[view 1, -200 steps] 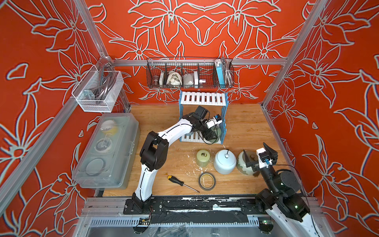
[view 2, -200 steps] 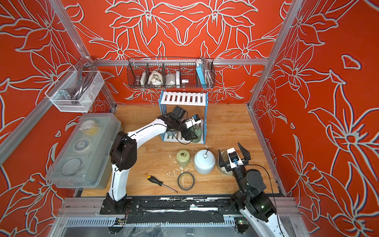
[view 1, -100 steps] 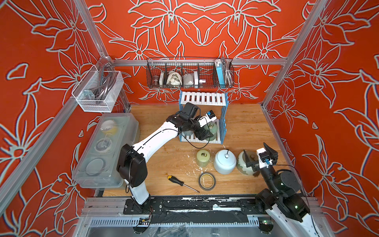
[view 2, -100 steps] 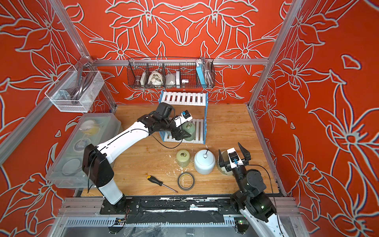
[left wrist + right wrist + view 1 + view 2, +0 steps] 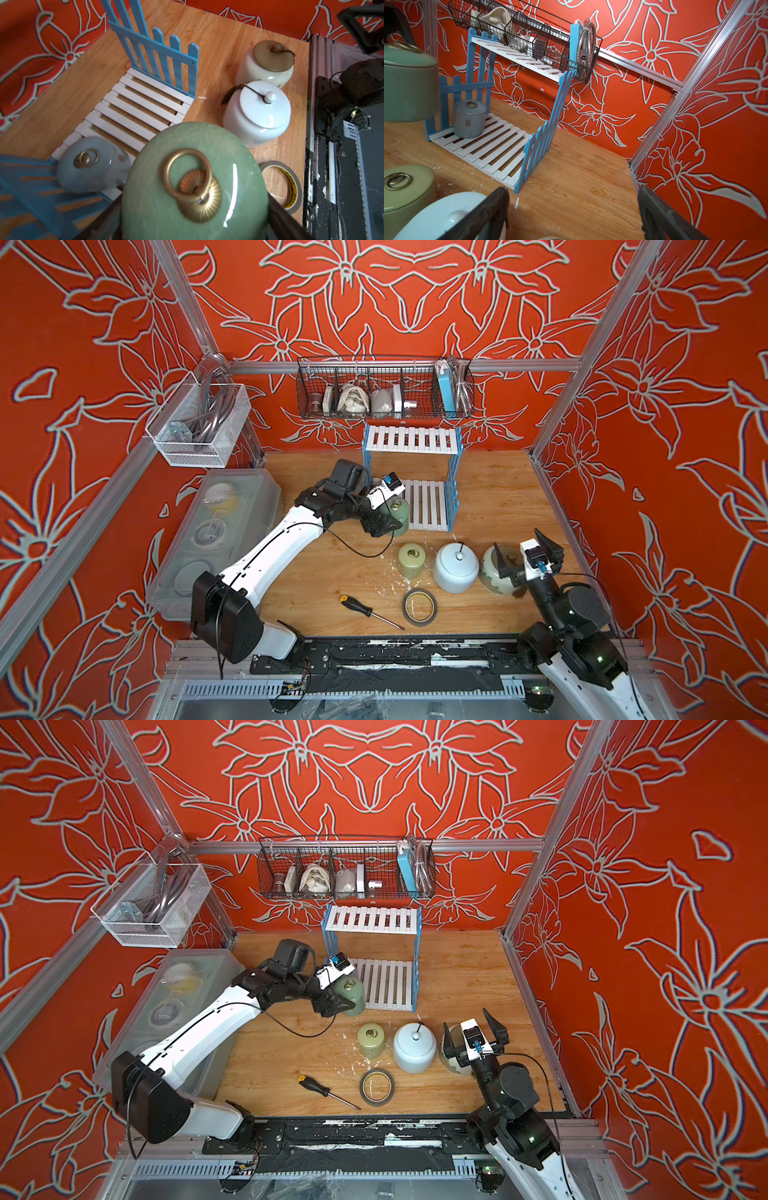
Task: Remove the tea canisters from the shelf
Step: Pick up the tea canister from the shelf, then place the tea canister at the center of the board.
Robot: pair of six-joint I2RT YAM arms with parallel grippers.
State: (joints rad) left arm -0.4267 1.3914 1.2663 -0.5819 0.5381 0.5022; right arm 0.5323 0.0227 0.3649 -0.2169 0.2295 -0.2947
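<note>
My left gripper [image 5: 388, 517] [image 5: 193, 220] is shut on the sage green tea canister [image 5: 399, 509] [image 5: 352, 992] [image 5: 193, 182], held upright at the front left corner of the shelf [image 5: 411, 439] [image 5: 370, 919]. The grey-blue canister [image 5: 91, 166] [image 5: 469, 119] stands on the shelf's lower board [image 5: 135, 108]; my arm hides it in both top views. On the table in front stand the yellow-green canister [image 5: 411, 560], the white one [image 5: 456, 568] and the cream one with the olive lid [image 5: 496, 578] [image 5: 268, 62]. My right gripper [image 5: 528, 560] [image 5: 571, 207] hangs open over the cream canister, holding nothing.
A grey roll of tape [image 5: 419, 605] and a screwdriver [image 5: 365, 610] lie near the table's front edge. A clear lidded box [image 5: 216, 531] lies along the left wall. A black wire basket [image 5: 384, 393] hangs above the shelf, and a white mesh basket [image 5: 199, 427] on the left wall.
My left arm has drawn back out of the shelf toward the front left, carrying the sage green canister with it. The right arm has not moved.
</note>
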